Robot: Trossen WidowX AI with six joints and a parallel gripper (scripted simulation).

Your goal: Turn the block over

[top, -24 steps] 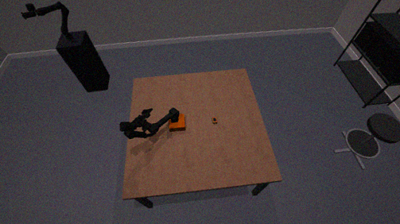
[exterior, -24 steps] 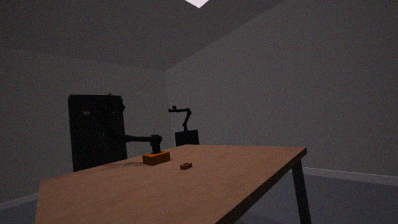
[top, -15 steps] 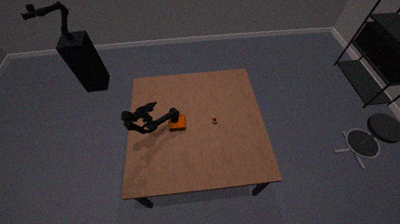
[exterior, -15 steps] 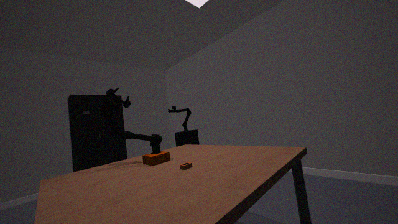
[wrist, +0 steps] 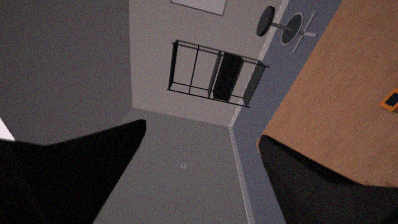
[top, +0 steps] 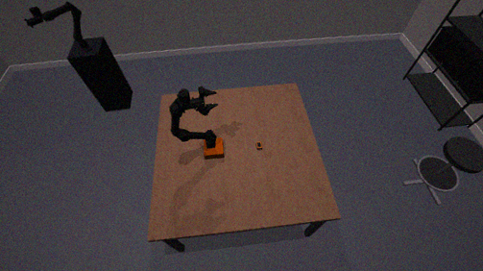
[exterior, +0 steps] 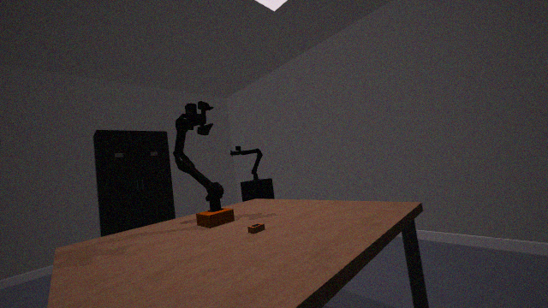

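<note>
Viewed from the exterior side, the wooden counter (top: pixel 279 188) (exterior: pixel 193 265) (wrist: pixel 340 115) is seen nearest. The small orange block (top: pixel 259 145) (exterior: pixel 256 228) (wrist: pixel 391 101) is supported on it, lying flat, its dark mark shown on the upper face; turning is not done. In the wrist view the block is cut off by the frame edge. Just beyond, the orange base (top: pixel 220 153) (exterior: pixel 227 216) is set near the block, not touching. By it the black arm (top: pixel 175 119) (exterior: pixel 181 141) is carried. The hand (top: pixel 216 99) (exterior: pixel 212 116) (wrist: pixel 203 132) is held high above the counter, fingers wide apart, nothing gripped. Farther back, a second arm (top: pixel 77 22) (exterior: pixel 258 160) is mounted on a dark pedestal (top: pixel 101 75) (exterior: pixel 257 190).
</note>
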